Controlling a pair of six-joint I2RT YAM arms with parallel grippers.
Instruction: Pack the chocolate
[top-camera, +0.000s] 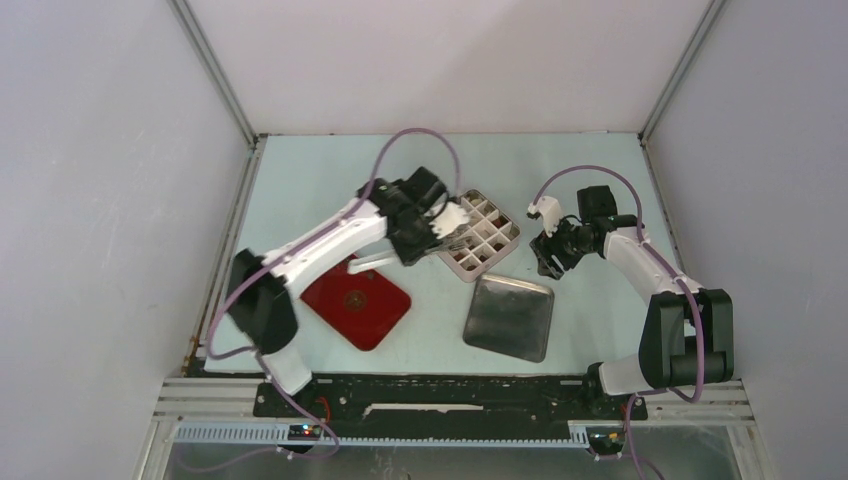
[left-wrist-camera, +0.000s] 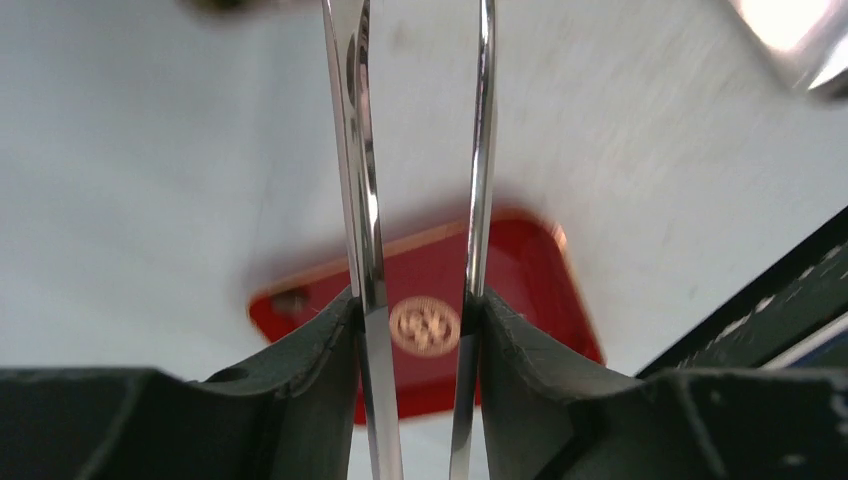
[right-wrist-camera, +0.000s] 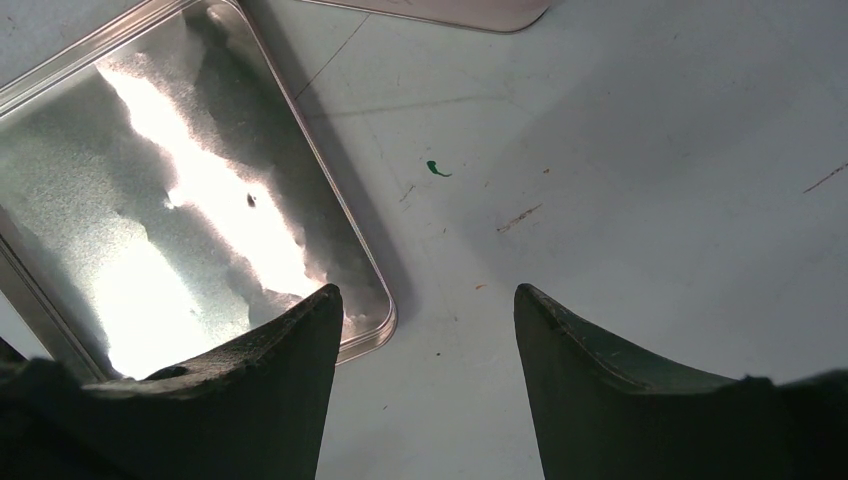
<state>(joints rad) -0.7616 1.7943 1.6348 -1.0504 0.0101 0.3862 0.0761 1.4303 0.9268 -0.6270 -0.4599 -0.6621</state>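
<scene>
Steel tongs (left-wrist-camera: 360, 200) pinched in my left fingers (left-wrist-camera: 300, 350) reach the divided box (top-camera: 480, 236) mid-counter; right fingers (right-wrist-camera: 270, 380) spread, empty. One likely chocolate (left-wrist-camera: 290, 300) sits on the red tray (left-wrist-camera: 520, 270); fetching it next needs level tongs.

The tongs (left-wrist-camera: 350, 150) are cut off at the top edge; the red tray (left-wrist-camera: 520, 280) is blurred; whether the box (top-camera: 479, 236) holds chocolate is too small to tell.
</scene>
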